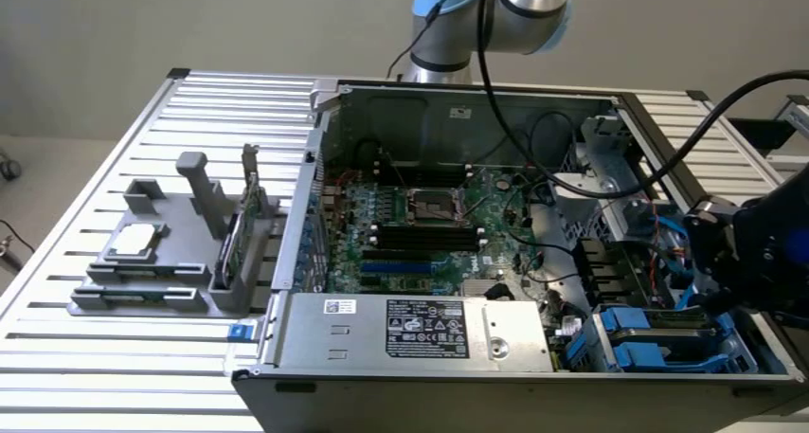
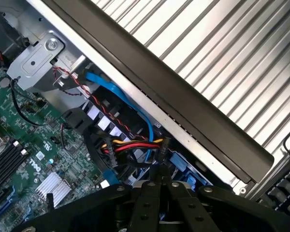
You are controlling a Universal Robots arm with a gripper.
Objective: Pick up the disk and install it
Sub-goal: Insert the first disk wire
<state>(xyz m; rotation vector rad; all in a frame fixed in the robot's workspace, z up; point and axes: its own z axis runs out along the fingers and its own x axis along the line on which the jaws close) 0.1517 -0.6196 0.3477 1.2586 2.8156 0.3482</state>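
Jaws pinched shut, nothing between them. Blue-railed disk (image 1: pixel 638 343) apparently sits in the exterior view's lower-right bay (image 1: pixel 733 343), just below jaws.

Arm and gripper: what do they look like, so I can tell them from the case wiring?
The arm has silver-grey joints with light blue caps; black cables run down from it. The gripper is black, built of flat linkage bars with small silver bolt heads.
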